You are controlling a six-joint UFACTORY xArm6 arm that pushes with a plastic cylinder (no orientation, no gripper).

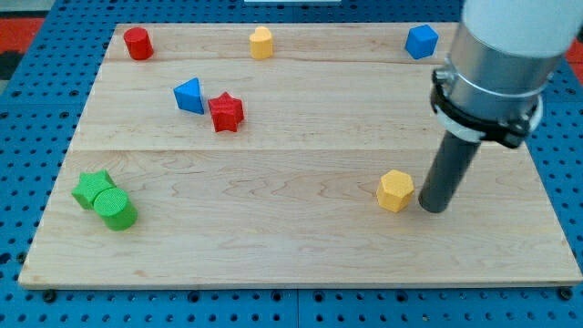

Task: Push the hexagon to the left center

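A yellow hexagon block [395,190] lies on the wooden board [291,246], right of centre toward the view's bottom. My tip [434,207] stands just to the right of it, a small gap apart, at about the same height in the view. The dark rod rises from the tip to the grey arm at the view's top right.
A second yellow block [261,43] sits at the top centre. A red cylinder [138,43] is at the top left, a blue block [422,41] at the top right. A blue triangle [189,96] stands just left of a red star [225,112]. A green star [92,189] and green cylinder [116,209] sit at the left.
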